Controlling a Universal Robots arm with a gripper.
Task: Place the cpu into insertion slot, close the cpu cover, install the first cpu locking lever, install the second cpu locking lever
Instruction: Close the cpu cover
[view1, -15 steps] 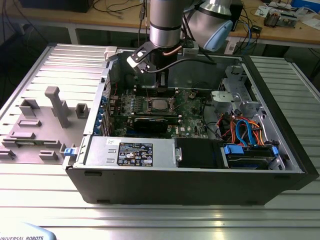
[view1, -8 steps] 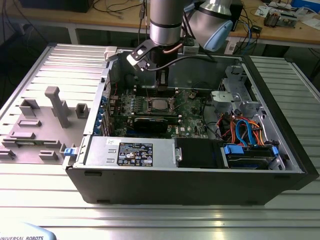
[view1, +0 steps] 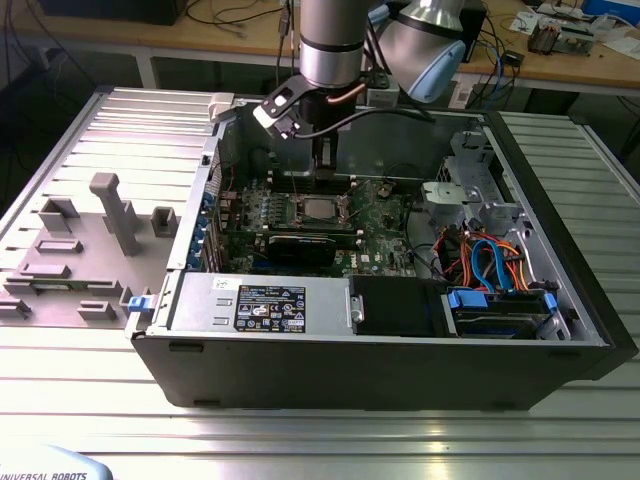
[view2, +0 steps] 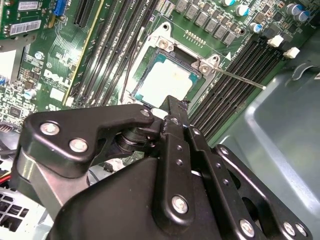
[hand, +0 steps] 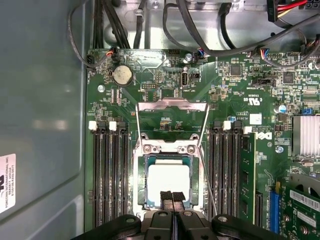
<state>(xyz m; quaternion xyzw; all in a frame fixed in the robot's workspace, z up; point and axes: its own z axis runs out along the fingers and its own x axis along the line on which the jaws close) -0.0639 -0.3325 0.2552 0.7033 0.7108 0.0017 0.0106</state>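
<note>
black gripper (hand: 172, 196) linkage sits closest in both wrist views, its two fingertips pressed together side by side with no gap, and nothing is gripped between them. they hang just above the near edge of the one cpu (hand: 169, 181), which lies flat and square in the insertion slot (hand: 145, 175), silver top up

one cpu cover (hand: 172, 105) is open, swung up off the socket, and green board shows through its square cut-out. in the second wrist view the gripper (view2: 172, 106) stands over the same cpu (view2: 167, 80), and two thin wire levers are loose: one lever rod (view2: 242, 80) juts out to one side, the second lever rod (view2: 131, 62) runs along the other. two banks of long black memory slots (hand: 110, 175) flank the socket, one on each side, and one coin battery (hand: 122, 75) lies beyond the cover

in the exterior view the gripper (view1: 325, 170) reaches down into one open computer case (view1: 400, 370) lying on a ribbed metal table (view1: 300, 440), over the cpu (view1: 319, 208)
</note>
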